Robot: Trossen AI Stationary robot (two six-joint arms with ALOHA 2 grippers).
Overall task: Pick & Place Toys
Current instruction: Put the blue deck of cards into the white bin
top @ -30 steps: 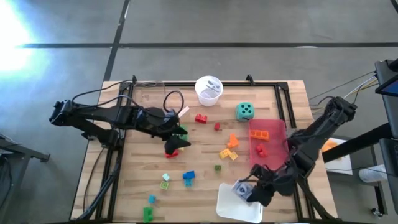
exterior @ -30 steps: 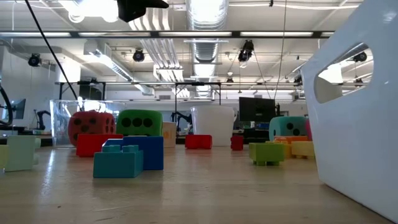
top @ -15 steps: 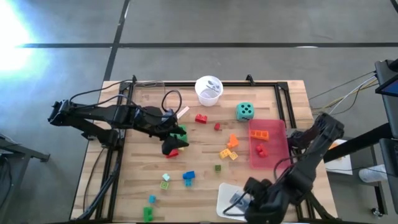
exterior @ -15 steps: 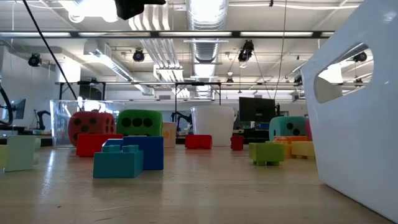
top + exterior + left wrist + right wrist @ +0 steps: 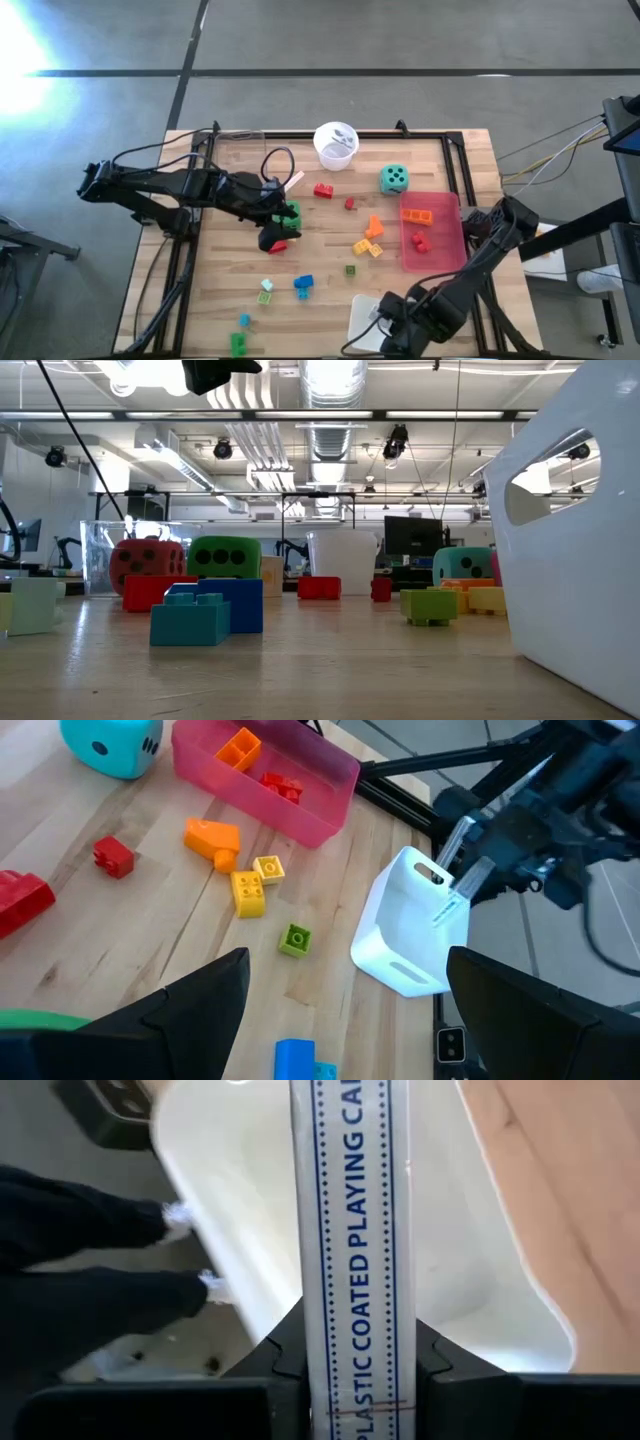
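So, quick rundown of the table:

- The left gripper (image 5: 277,229) is hovering over the left-middle of the table, fingers spread wide apart and gripping nothing.
- It's hanging right by the green die (image 5: 291,212) and the red die (image 5: 281,245). In the low view those two are sitting side by side, but whether they're touching, I can't tell.
- The right gripper (image 5: 386,319) is reaching in at the near edge, over the white tray (image 5: 362,303), and it's clamping down on a playing-card box (image 5: 350,1230), which is standing on end between its fingers.
- The left wrist view is showing that same box poking up above the tray.
- The teal die (image 5: 394,179) is sitting on its own towards the far side, near the cup (image 5: 336,145) and just beside the pink bin (image 5: 440,258).
- The bin is holding an orange brick (image 5: 418,215) and a red brick (image 5: 420,240).
- Loose bricks are lying all over the middle: a red one (image 5: 323,190), a tiny red one (image 5: 349,204), an orange one (image 5: 373,227), yellow ones (image 5: 366,247) and a small green one (image 5: 351,269).
- Nearer the front, a blue brick (image 5: 303,284), a pale green one (image 5: 265,292), a teal one (image 5: 244,320) and a green one (image 5: 238,343) are lying well apart from the rest.
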